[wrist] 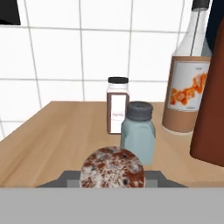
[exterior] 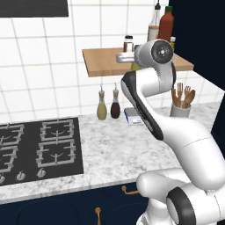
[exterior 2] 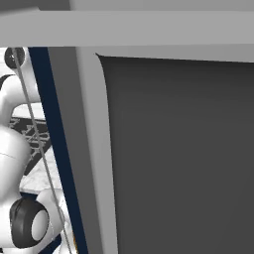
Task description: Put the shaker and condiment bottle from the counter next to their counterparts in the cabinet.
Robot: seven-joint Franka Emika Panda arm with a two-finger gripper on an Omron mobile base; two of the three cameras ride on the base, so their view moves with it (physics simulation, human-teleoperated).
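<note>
Placement of the last item is the step in hand, as we judge it. The wooden shelf [wrist: 52,131] has bare plank on the left and along its near edge, and that is where we should aim. The red bottle [wrist: 212,109] already stands at the far right, just beside the clear bottle [wrist: 188,87] with the orange label, so we want to keep well away from both tall things.

We should lower the load just beside the pale blue shaker [wrist: 138,131], which stands directly ahead, with the brown-and-white shaker [wrist: 117,105] behind it. The approach needs to be slow and upright, with no nudge to the blue one, and the fingers should part only once the base rests flat.

The gripper [wrist: 112,178] is clenched on the small shaker [wrist: 112,168], held over the shelf's near edge. From here we see its round top, pale grey with reddish-brown speckles. Its body is hidden below.
</note>
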